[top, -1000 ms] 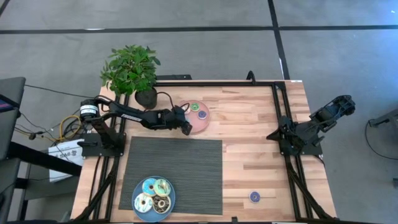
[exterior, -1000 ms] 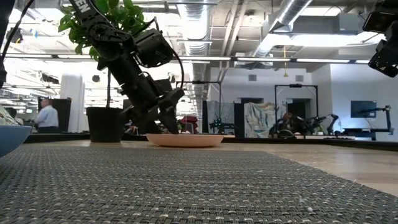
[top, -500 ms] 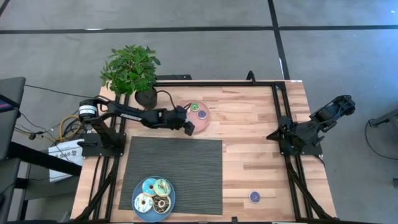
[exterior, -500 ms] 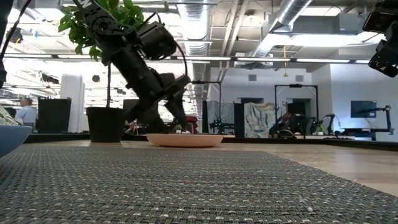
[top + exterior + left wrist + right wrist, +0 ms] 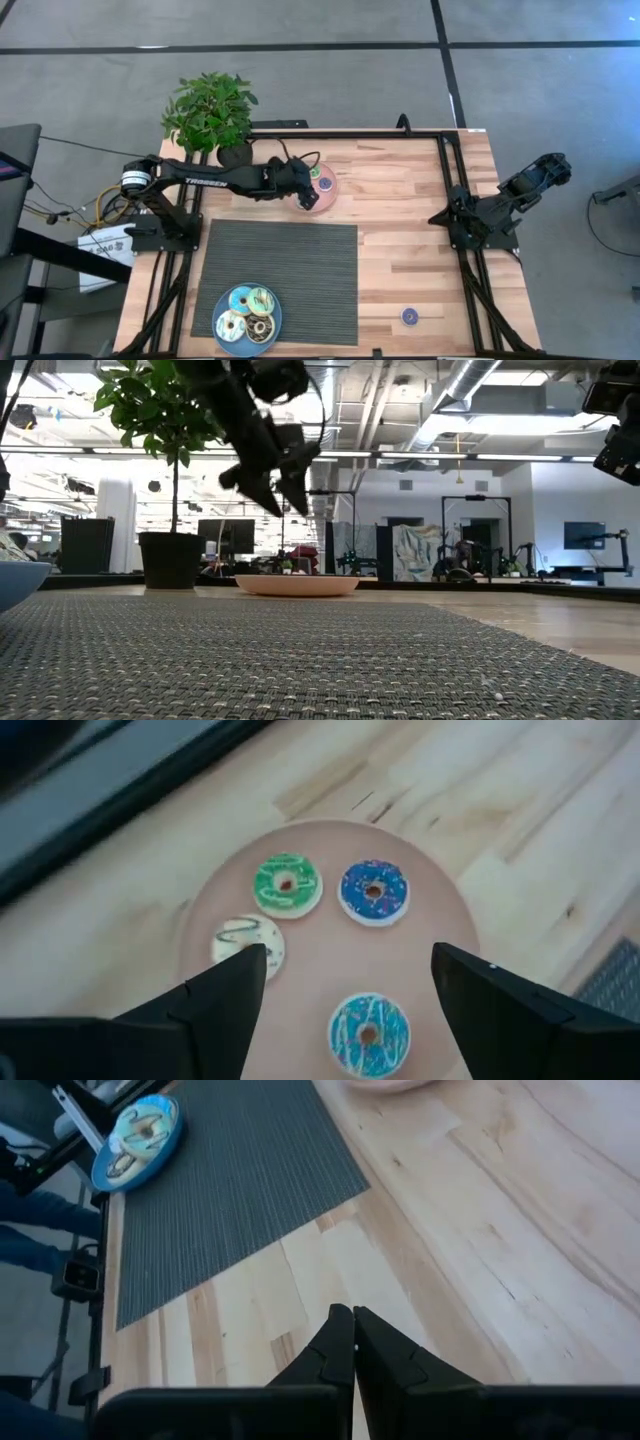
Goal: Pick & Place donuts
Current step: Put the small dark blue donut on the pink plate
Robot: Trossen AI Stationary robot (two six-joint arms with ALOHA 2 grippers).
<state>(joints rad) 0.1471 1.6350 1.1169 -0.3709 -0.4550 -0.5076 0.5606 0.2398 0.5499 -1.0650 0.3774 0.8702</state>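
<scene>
Step in hand, by my read: left tool (image 5: 340, 990) hangs above the pink plate (image 5: 445, 925), fingers spread w/ nothing between them, clear of the rim in the low view. To do it well: pick one ring, centre fingers across it, drop straight, don't nudge neighbours or scrape the plate. Teal donut (image 5: 367, 1033) sits nearest between the fingers, so likely target.

Right tool (image 5: 352, 1342) held still above the counter's right part, fingers pressed together, idle.

Containers: pink plate at counter's far side holds 4 donuts: teal, blue-purple donut (image 5: 374, 891), green donut (image 5: 287, 885), cream donut (image 5: 248, 941) partly behind a finger. Blue plate (image 5: 221, 330) at the dark mat's (image 5: 300, 260) near-left corner holds approx 4 more. One loose blue-purple ring (image 5: 409, 316) lies on bare counter, near-right.
</scene>
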